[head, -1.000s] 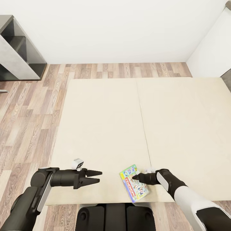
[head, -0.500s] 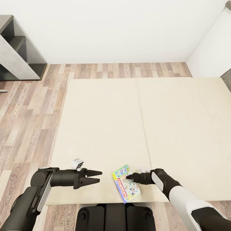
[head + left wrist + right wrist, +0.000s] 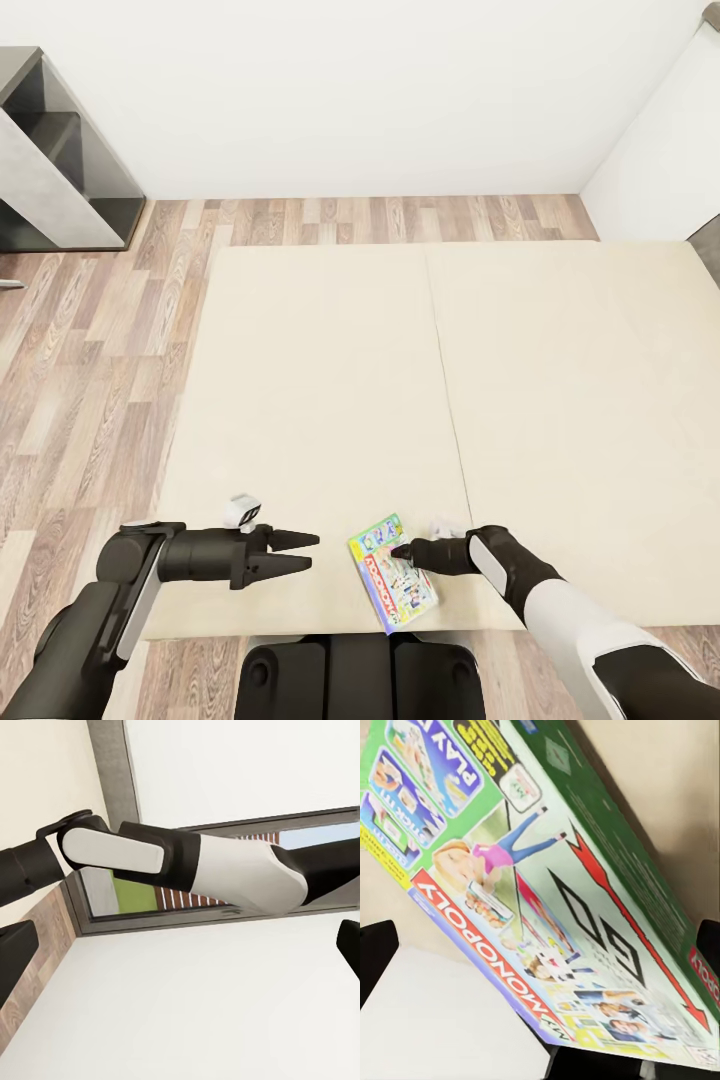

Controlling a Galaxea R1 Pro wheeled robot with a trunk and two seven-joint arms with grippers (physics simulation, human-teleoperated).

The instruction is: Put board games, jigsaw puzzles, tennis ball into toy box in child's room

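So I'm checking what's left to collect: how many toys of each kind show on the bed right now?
Board games: 1, the green-edged Monopoly box near the bed's front edge, at the right gripper
Jigsaw puzzles: 0
Tennis balls: 0
Total: 1

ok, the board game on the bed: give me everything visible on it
The Monopoly box is a flat printed cardboard rectangle with green edges, a red "MONOPOLY" banner and cartoon figures on its lid. It lies face up and skewed on the beige bed, near its front edge. The right gripper has its tip at the box's right edge; contact is unclear.
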